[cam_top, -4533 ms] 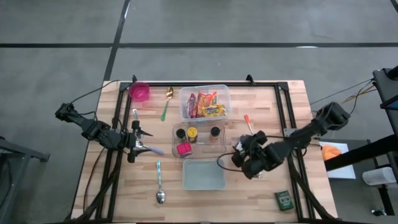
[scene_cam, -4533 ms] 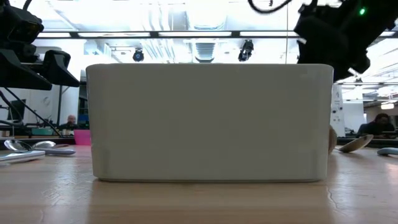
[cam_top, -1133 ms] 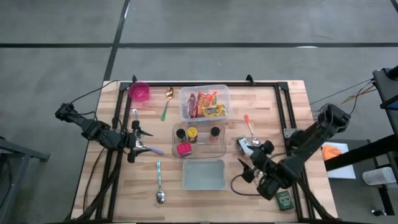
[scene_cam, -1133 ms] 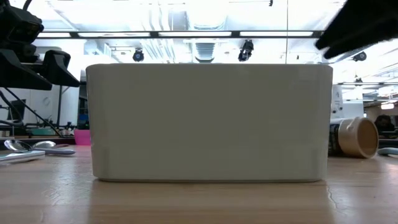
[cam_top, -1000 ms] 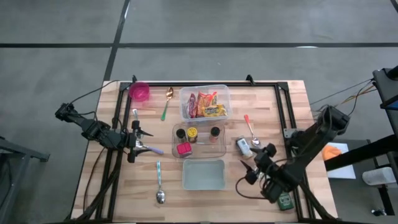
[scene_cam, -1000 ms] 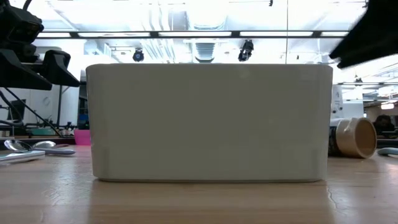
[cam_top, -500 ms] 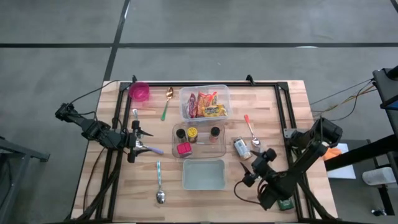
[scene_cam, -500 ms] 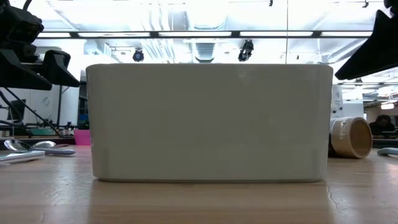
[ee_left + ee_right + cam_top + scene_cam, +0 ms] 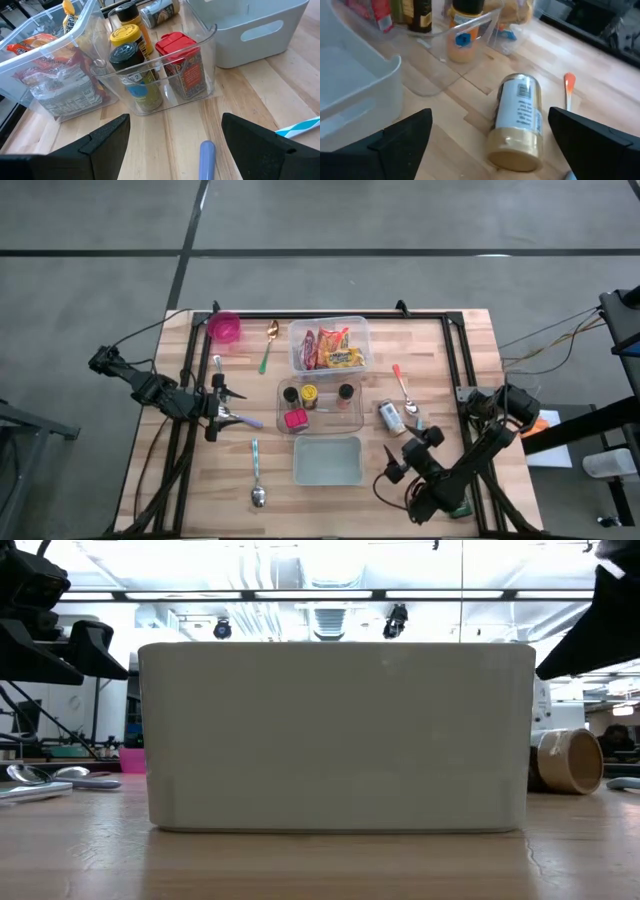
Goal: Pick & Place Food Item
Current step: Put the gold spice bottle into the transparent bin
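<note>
A jar (image 9: 390, 417) with a gold lid and a white label lies on its side on the table, right of the clear bin (image 9: 320, 402). In the right wrist view the jar (image 9: 517, 120) points its lid end at the camera. My right gripper (image 9: 410, 455) stands open on the jar's near side, above the table and clear of it, its fingers (image 9: 395, 145) wide apart. The low view shows the jar (image 9: 570, 762) past the grey bin (image 9: 335, 735). My left gripper (image 9: 225, 408) waits open at the table's left, over a purple handle (image 9: 207, 157).
The grey bin (image 9: 327, 460) sits left of my right gripper. The clear bin holds spice bottles (image 9: 132, 65). A tub of snack packs (image 9: 328, 345) stands behind it. A red spoon (image 9: 400, 385), a green box (image 9: 460, 505), a pink cup (image 9: 224, 328) and other spoons (image 9: 257, 480) lie around.
My right gripper has drawn back from the jar toward the table's near edge, sinking and turning as it went. The jar stays lying on its side on the table.
</note>
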`<state>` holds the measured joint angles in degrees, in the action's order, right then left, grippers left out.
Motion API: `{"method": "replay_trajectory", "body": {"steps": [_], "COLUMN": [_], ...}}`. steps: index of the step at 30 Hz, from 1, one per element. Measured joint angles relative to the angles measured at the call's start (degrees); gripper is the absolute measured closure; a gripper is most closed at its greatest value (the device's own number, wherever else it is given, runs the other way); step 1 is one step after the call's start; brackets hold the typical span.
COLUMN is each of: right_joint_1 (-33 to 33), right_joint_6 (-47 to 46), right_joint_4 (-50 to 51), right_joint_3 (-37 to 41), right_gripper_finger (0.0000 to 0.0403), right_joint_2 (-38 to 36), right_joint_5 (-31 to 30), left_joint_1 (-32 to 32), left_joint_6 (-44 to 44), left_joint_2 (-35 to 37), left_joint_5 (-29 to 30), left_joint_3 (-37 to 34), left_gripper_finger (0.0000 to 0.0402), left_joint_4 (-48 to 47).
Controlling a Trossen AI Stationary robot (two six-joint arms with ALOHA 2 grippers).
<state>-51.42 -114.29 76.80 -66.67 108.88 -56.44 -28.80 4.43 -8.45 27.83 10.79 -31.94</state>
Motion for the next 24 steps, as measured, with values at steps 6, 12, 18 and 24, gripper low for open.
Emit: {"method": "replay_trajectory", "body": {"steps": [6,12,18,24], "right_joint_1": [0.04,0.24,0.56,1.31], "right_joint_6": [-6.42,-8.99,-10.36,-11.82], "right_joint_4": [1.07,1.44,1.26,1.29], "right_joint_3": [1.13,2.56,3.78,4.46], "right_gripper_finger": [0.0007,0.0007,0.0007,0.0007], "right_joint_2": [-0.26,0.84,3.44,5.78], "right_joint_5": [5.73,7.45,7.63,8.11], "left_joint_1": [0.00,0.00,0.00,-0.02], "left_joint_6": [0.00,0.00,0.00,0.00], "left_joint_2": [0.00,0.00,0.00,0.00], "left_joint_5": [-0.01,-0.02,-0.02,0.00], "left_joint_3": [0.00,0.00,0.00,0.00], "left_gripper_finger": [0.0085,0.0085,0.0085,0.0085], "left_joint_4": [-0.01,-0.02,-0.02,0.00]}}
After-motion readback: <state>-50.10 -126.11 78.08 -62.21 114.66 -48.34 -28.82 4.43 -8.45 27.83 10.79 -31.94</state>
